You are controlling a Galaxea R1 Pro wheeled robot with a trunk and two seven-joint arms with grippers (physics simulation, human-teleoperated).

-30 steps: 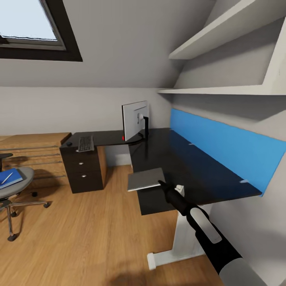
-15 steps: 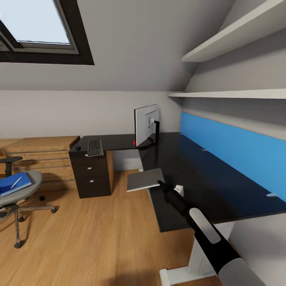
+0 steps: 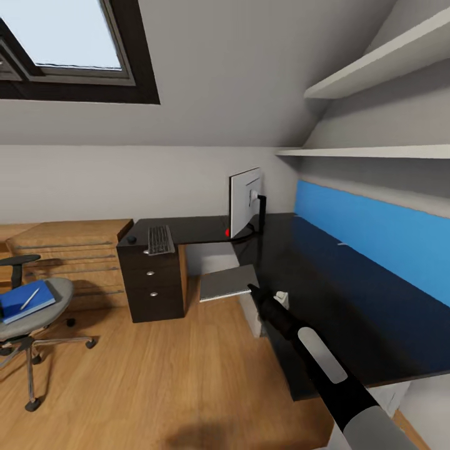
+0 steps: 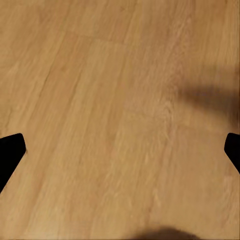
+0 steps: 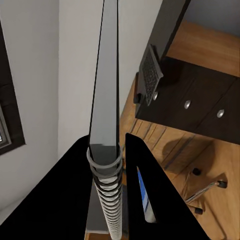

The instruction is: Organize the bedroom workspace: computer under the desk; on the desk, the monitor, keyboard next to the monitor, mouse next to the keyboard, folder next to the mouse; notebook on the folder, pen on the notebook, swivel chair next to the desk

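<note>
My right gripper (image 3: 253, 289) is shut on the notebook (image 3: 228, 282), a thin grey spiral-bound slab held flat over the floor just off the desk (image 3: 325, 281) edge. The right wrist view sees the notebook (image 5: 105, 100) edge-on between the fingers of the right gripper (image 5: 107, 150). The monitor (image 3: 245, 201) stands at the desk's inner corner. The keyboard (image 3: 160, 240) and mouse (image 3: 131, 240) lie on the desk's left wing. The swivel chair (image 3: 37, 312) at far left carries the blue folder (image 3: 24, 301) with the pen (image 3: 29, 299) on it. The left gripper (image 4: 120, 150) hangs open over bare floor. The computer is hidden.
A dark drawer unit (image 3: 153, 281) stands under the desk's left wing, with an oak chest of drawers (image 3: 75, 256) beside it. White shelves (image 3: 375, 75) run above the blue back panel (image 3: 375, 237). Wood floor (image 3: 162, 375) lies open between chair and desk.
The whole picture has slid right, so the camera has moved. More of the chair shows at left. The right gripper still holds the notebook at the same spot in view.
</note>
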